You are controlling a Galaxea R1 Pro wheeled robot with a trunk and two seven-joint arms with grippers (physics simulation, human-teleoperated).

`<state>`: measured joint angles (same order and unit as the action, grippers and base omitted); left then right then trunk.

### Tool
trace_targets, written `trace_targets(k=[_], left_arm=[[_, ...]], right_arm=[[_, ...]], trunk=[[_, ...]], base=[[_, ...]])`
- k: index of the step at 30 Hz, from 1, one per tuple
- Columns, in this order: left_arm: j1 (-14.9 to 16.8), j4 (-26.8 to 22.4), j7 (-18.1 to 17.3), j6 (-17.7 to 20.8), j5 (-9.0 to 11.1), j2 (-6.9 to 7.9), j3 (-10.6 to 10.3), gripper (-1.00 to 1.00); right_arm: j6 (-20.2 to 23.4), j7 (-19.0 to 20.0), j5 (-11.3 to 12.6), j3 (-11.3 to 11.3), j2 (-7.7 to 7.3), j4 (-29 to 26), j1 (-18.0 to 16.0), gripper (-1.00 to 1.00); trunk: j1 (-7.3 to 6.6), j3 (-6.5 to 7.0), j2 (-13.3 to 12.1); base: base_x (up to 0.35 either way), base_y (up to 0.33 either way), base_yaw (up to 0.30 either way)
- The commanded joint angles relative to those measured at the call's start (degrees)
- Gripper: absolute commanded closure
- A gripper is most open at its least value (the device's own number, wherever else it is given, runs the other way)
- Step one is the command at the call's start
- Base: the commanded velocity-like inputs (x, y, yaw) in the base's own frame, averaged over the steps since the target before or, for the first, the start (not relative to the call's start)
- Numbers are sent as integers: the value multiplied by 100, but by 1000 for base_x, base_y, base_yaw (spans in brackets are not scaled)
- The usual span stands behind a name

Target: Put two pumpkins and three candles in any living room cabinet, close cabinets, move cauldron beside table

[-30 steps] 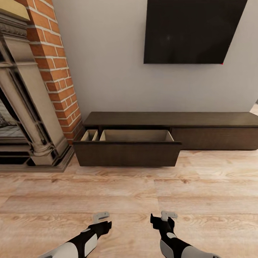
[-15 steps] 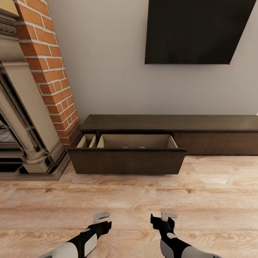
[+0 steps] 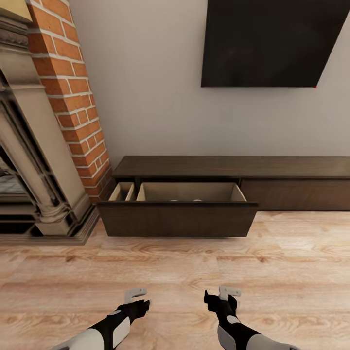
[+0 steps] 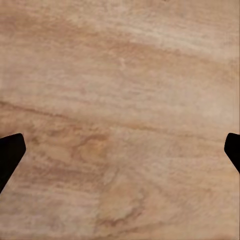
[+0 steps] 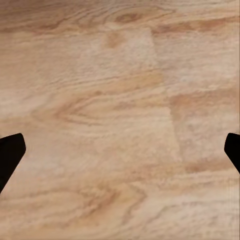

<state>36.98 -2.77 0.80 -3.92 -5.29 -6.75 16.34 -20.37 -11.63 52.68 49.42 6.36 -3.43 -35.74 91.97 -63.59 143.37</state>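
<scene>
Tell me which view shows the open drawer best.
Head view: the drawer stands pulled out of the cabinet, pale inside visible. Both wrist views look down at the wood floor, not the drawer.

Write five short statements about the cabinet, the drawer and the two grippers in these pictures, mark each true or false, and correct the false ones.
1. The left drawer of the cabinet stands pulled out. True.
2. The right gripper holds a pumpkin. False: its fingers are spread wide over bare wooden floor, with nothing between them.
3. A dark screen hangs on the wall above the cabinet. True.
4. The brick fireplace is on the right of the cabinet. False: it stands at the cabinet's left end.
5. The left gripper touches the drawer front. False: it hangs over the floor, well short of the drawer.
</scene>
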Motion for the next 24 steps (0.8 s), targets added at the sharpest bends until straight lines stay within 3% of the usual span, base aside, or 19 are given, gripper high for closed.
trace_targets(k=[1,13,24], left_arm=[[3,4,8,-20,-57,-2,45,-100],[3,4,8,-15,-39,5,45,-100],[3,4,8,-12,-50,-1,45,-100]], right_arm=[[-11,-28,32,49,1,0,-3,-100],[-11,-24,32,50,5,0,40,-100],[-19,-24,32,50,6,0,50,-100]], trunk=[[-1,-5,2],[-1,-5,2],[-1,-5,2]], base=[[0,275,0],[18,234,0],[217,80,0]])
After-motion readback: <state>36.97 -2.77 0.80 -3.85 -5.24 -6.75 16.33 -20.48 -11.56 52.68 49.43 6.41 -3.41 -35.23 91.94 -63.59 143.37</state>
